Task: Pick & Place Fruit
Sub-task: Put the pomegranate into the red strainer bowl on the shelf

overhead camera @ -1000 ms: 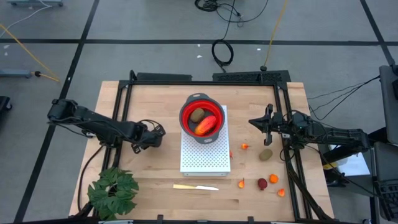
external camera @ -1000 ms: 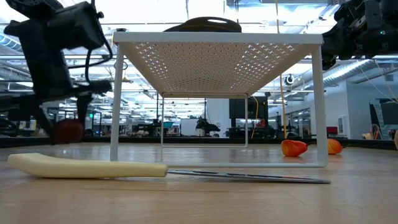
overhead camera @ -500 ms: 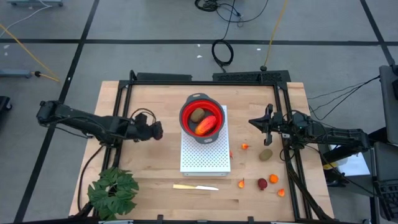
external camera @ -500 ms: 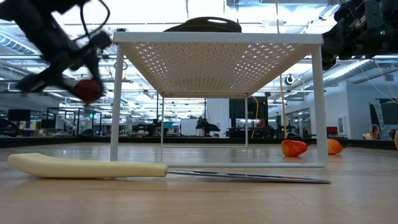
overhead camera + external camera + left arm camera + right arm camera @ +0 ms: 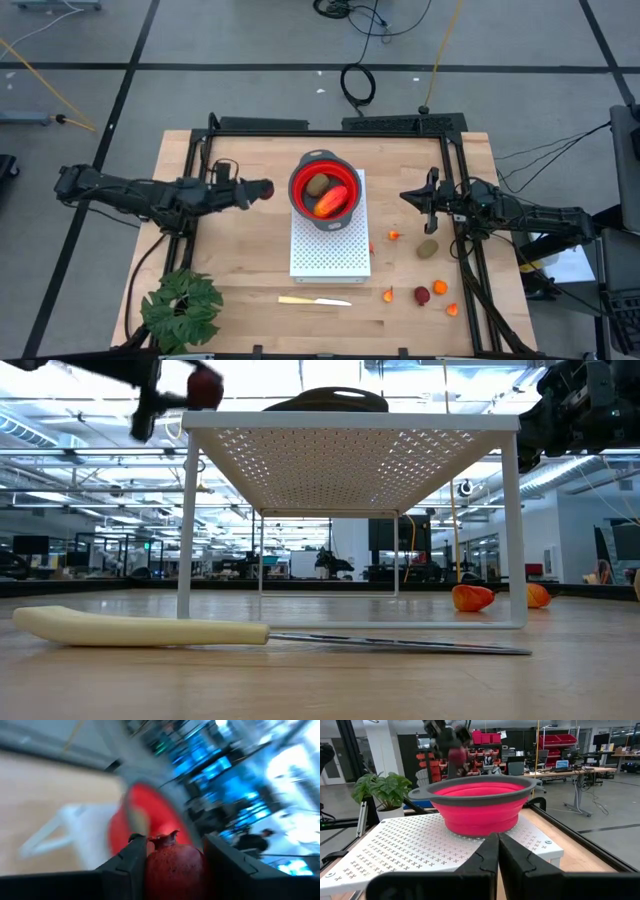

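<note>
far left on the table's front corner, a green leafy plant [image 5: 181, 307]. above it, reaching in from the left edge, the left gripper [image 5: 258, 190], raised off the wood and clamped on a dark red ball [image 5: 265, 189] with a little crown, the two dark fingers [image 5: 131, 858] pressed to either side of it, just short of the bowl's rim. at mid-table, a red bowl [image 5: 323, 165] with a grey rim atop a white perforated stand [image 5: 330, 254], holding an olive-brown oval [image 5: 317, 185] and a red-orange oblong [image 5: 331, 202]. in front of the stand, a pale yellow knife [image 5: 314, 300] flat on the wood. right of the stand, loose on the table, tiny orange bits [image 5: 394, 236], another olive-brown oval [image 5: 428, 248], a second dark red ball [image 5: 422, 295]. farther right, the right gripper [image 5: 411, 197] waiting above the table, fingers pressed together and empty, pointed at the bowl.
</note>
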Controlling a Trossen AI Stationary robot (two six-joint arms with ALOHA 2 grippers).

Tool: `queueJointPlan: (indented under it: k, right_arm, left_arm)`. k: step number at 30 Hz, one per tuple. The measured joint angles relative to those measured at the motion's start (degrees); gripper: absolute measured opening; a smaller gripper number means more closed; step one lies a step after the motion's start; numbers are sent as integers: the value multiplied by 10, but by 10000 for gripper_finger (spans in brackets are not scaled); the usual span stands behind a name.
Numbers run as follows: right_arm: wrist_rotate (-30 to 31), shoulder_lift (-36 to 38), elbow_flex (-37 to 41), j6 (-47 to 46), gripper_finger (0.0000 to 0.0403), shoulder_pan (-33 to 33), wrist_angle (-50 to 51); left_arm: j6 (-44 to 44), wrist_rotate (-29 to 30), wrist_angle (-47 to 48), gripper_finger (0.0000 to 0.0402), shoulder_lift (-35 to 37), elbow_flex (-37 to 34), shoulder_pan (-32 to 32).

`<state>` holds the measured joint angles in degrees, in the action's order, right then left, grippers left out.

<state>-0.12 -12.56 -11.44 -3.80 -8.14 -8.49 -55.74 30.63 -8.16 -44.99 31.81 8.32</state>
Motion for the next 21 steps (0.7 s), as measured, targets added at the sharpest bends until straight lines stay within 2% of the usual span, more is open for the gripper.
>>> queueJointPlan:
  k: [4, 10, 21]
  right_arm:
    - [0, 0, 0, 0, 4, 0, 1]
    - [0, 0, 0, 0, 4, 0, 1]
    - [0, 0, 0, 0, 4, 0, 1]
  left_arm:
    - [93, -7, -123, 164, 0, 0, 0]
    - [207, -58, -243, 185, 0, 0, 1]
    - [467, -144, -333, 163, 0, 0, 1]
